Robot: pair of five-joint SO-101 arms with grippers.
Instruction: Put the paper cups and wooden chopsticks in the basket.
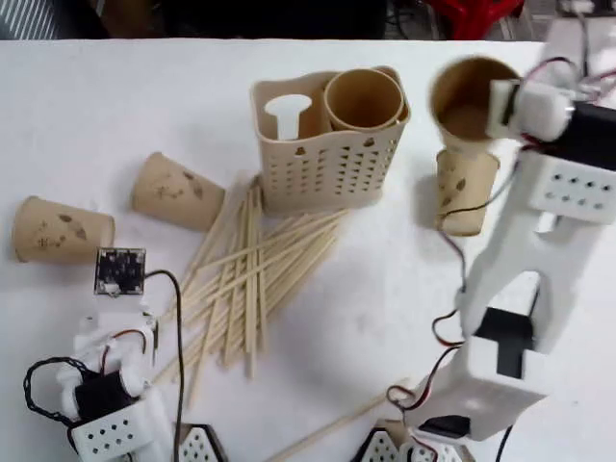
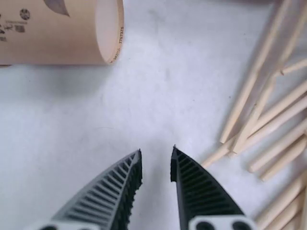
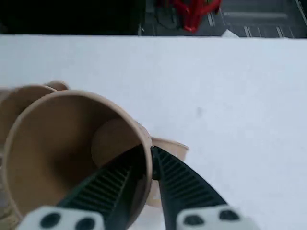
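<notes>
Paper cup (image 1: 467,94) mouth-up, rim pinched in right end effector (image 3: 148,150); left end effector (image 2: 156,150) slightly spread.

table (image 1: 87,106): white | beyond: dark floor (image 3: 72,17) | red object (image 3: 192,9) far side

Reads as a robotics lab or maker's workbench, not a home. Told by two white plastic-shelled robot arms, the left arm (image 1: 111,423) and the right arm (image 1: 539,241), side by side at a plain white table (image 1: 115,106), with thin red and black wires (image 1: 445,337) and a looping black cable (image 1: 178,327) left exposed. Paper cups (image 1: 63,229), loose wooden chopsticks (image 1: 250,269) and a perforated basket (image 1: 327,168) laid out like test props. Past the far table edge, dark floor (image 3: 72,17) and some red frame (image 3: 192,12), too unclear to name.
</notes>
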